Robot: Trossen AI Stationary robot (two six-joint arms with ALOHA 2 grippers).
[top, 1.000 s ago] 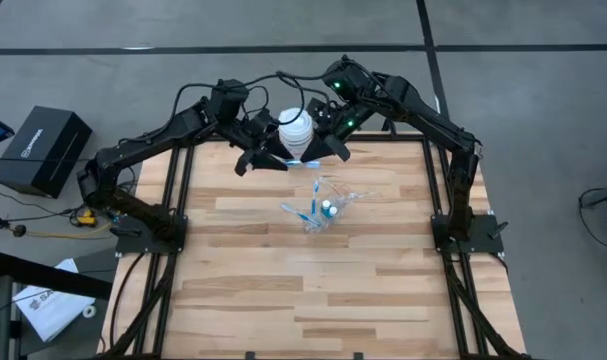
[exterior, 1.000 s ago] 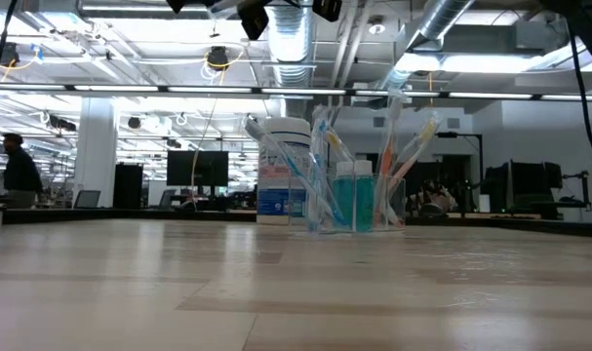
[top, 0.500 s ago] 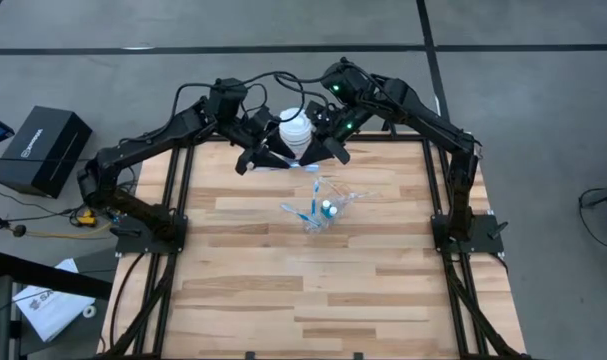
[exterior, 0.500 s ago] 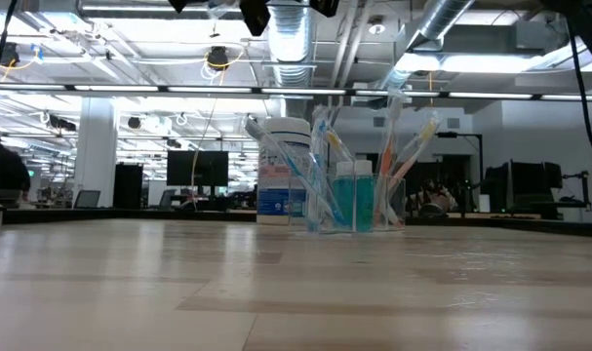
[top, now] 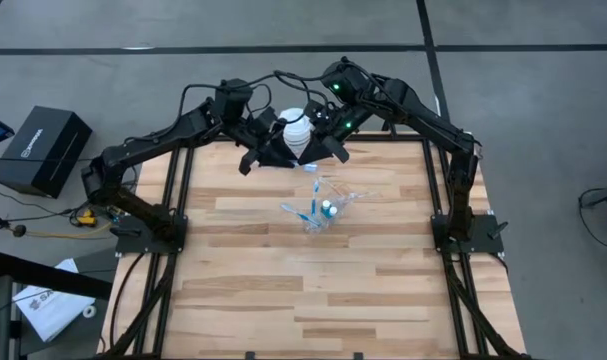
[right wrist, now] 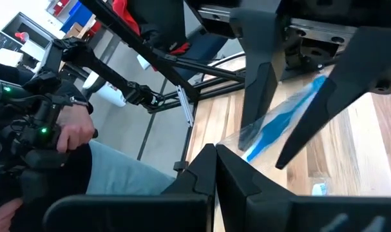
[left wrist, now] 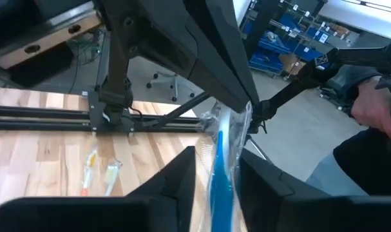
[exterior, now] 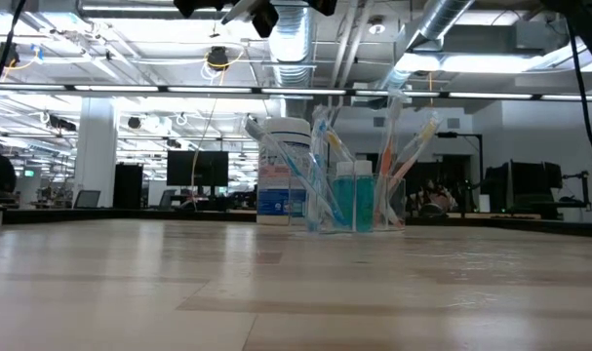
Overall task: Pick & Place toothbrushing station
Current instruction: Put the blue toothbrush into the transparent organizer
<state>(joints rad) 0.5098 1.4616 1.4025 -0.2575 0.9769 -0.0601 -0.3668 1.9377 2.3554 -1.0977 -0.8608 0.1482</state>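
From above, a wooden table (top: 313, 270) holds a clear plastic holder (top: 328, 205) near its middle, with blue-and-white toothbrushes (top: 310, 211) in and around it. The near half of the table is bare. A white jar (top: 296, 128) stands at the far edge. Both arms reach in over that far edge, the left gripper (top: 266, 155) and right gripper (top: 321, 148) close together above the jar.

At table level, the holder (exterior: 359, 195) stands upright with two small blue-filled cylinders (exterior: 352, 198) inside; the jar (exterior: 276, 175) behind carries a blue label, unreadable.

The left wrist camera shows its fingers (left wrist: 182, 187) closing around a wrapped blue toothbrush (left wrist: 221, 167).

The right wrist camera shows its own fingers pressed together, and a person's hand (right wrist: 73, 132) beyond the table.
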